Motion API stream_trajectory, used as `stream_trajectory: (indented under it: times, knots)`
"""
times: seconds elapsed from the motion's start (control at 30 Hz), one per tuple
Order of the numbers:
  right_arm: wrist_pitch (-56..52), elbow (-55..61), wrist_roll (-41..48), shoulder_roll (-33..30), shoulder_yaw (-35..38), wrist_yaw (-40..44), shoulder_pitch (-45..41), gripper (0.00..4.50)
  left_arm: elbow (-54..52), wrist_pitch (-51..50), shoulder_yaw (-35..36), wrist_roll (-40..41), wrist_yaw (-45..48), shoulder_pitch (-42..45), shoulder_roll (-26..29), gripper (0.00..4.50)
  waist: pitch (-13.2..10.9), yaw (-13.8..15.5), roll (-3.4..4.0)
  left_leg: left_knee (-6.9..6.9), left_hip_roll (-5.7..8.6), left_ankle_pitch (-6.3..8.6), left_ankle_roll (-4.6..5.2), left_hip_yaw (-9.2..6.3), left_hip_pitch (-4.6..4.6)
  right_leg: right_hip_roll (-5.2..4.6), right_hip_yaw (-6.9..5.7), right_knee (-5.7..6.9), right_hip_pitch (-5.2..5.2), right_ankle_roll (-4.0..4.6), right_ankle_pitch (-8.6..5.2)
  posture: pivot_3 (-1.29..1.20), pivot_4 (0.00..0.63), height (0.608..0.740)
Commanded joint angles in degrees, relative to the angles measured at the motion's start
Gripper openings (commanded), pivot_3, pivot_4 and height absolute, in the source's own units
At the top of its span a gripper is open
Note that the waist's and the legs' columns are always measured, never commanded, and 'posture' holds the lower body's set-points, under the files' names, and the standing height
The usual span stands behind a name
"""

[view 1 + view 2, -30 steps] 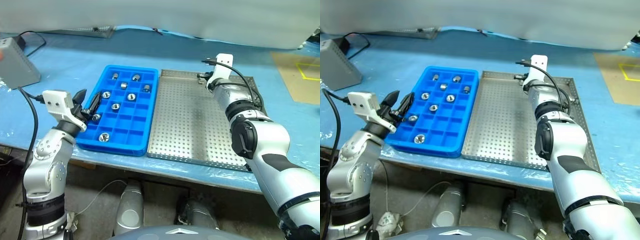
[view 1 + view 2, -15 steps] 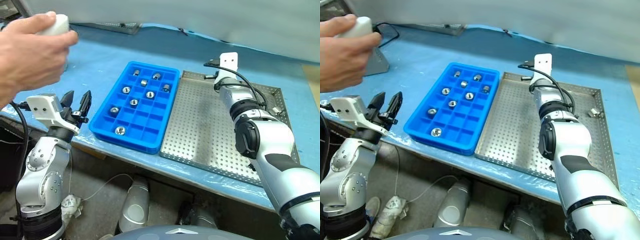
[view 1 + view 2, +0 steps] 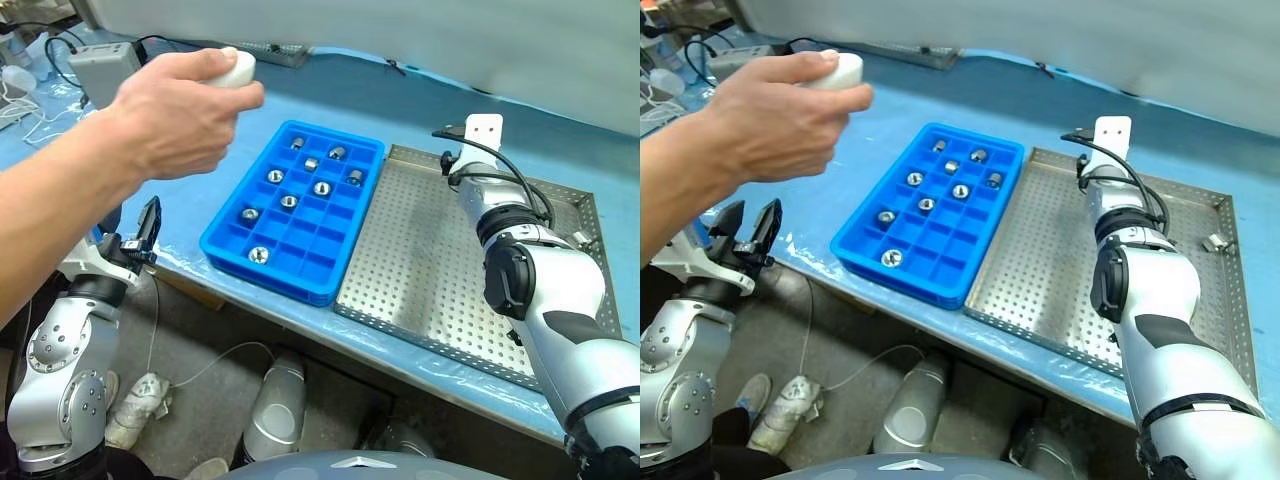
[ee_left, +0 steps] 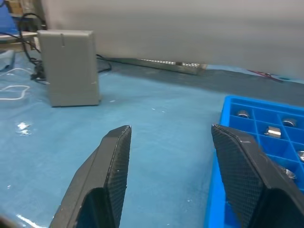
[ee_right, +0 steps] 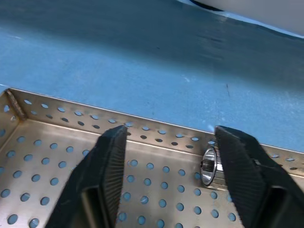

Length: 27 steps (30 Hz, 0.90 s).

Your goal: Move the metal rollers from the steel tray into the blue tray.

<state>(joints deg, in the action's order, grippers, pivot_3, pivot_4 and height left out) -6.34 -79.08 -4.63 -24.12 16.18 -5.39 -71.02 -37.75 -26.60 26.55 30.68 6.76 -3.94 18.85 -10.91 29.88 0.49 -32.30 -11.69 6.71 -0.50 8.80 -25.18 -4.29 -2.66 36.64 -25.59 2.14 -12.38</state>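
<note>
Right wrist view gives you the right gripper (image 5: pixel 168 156) with fingers apart, one metal roller (image 5: pixel 209 166) beside a fingertip on the steel tray (image 5: pixel 57 156). Left gripper (image 4: pixel 171 161), fingers apart too, sits lower left in your head view, beside the blue tray (image 3: pixel 232 243) with nine rollers; a person's hand (image 3: pixel 185 115) is upper left.

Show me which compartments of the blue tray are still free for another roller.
In the bright blue gridded plastic tray, the near right compartments beside the perforated steel tray are bare. The far rows are crowded with shiny metal rollers.

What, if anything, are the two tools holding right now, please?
Nothing. The left tool stands open over the blue table cover, and the right tool stands open above the steel tray, a metal roller beside one finger.
</note>
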Motion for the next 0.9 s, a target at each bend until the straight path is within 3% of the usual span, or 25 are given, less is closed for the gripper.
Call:
stream_trajectory:
  times: [0.03, 0.07, 0.4, 0.7, 0.9]
  knots:
    - [0.2, 0.4, -0.6, -1.4, 0.8, -2.2, -0.3, 4.26, -3.5, 1.1, 2.6, 0.9, -0.8, -0.3, 0.6, 2.81, 0.0, 0.9, 0.01, 0.00, 0.01, 0.00, -0.01, -0.02, 0.02, 0.00, 0.02, 0.01, 0.00, 0.00, 0.00, 0.86, 0.150, 0.740]
    - [0.1, 0.4, -0.4, -1.5, 1.1, -2.8, -0.2, 4.44, -3.7, 1.1, 2.8, 0.9, -1.1, -0.2, 0.7, 2.81, 0.0, 1.2, 0.01, 0.00, 0.03, 0.01, -0.01, -0.06, 0.03, 0.01, 0.03, 0.02, -0.01, 0.00, 0.00, 0.87, 0.150, 0.740]
    - [0.0, 0.5, 1.1, -2.8, 4.7, -3.1, 2.3, 4.44, -4.1, -1.4, 2.6, -2.8, -5.8, 1.5, 3.2, 2.81, 0.0, 4.7, 0.02, 0.00, 0.18, 0.02, -0.03, -0.21, 0.08, 0.01, 0.20, 0.08, -0.04, -0.01, 0.00, 0.89, 0.150, 0.740]
    - [-0.4, 0.6, 1.5, -4.7, 6.5, -2.9, 4.1, 4.44, 2.6, -3.7, -3.1, 1.0, 1.1, 12.6, 7.4, 2.81, -0.1, 6.3, 0.13, -0.02, 0.45, 0.02, -0.03, -0.31, 0.17, 0.00, 0.53, 0.25, -0.07, -0.10, 0.05, 0.85, 0.150, 0.740]
    - [-0.5, 0.6, 1.4, -5.5, 7.1, -3.2, 4.6, 4.44, 10.4, -3.7, -9.8, -1.1, 4.0, 23.8, 8.2, 2.81, -0.1, 6.2, 0.13, -0.05, 0.80, 0.02, -0.04, -0.40, 0.17, 0.00, 0.96, 0.49, -0.35, -0.18, 0.11, 0.86, 0.150, 0.740]
